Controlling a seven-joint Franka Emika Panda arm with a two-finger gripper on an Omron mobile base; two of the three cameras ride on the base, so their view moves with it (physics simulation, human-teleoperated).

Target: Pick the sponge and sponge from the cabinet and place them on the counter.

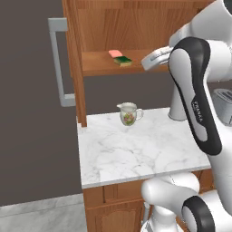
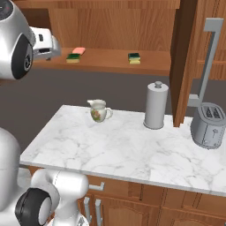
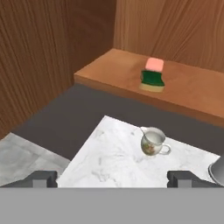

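Right base view: 2 sponges on cabinet shelf above floral jug; left sponge touching pink block, right sponge well apart. Claw wide, empty, above bench.

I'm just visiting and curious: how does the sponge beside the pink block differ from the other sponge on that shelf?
The left sponge touches the pink block; the right sponge sits alone.
The left sponge lies nearer the robot's hand; the right sponge lies nearer the open cabinet door.
The left sponge lies wider across the picture; the right sponge looks shorter, turned another way.
Both are yellow with green tops, flat on the shelf.
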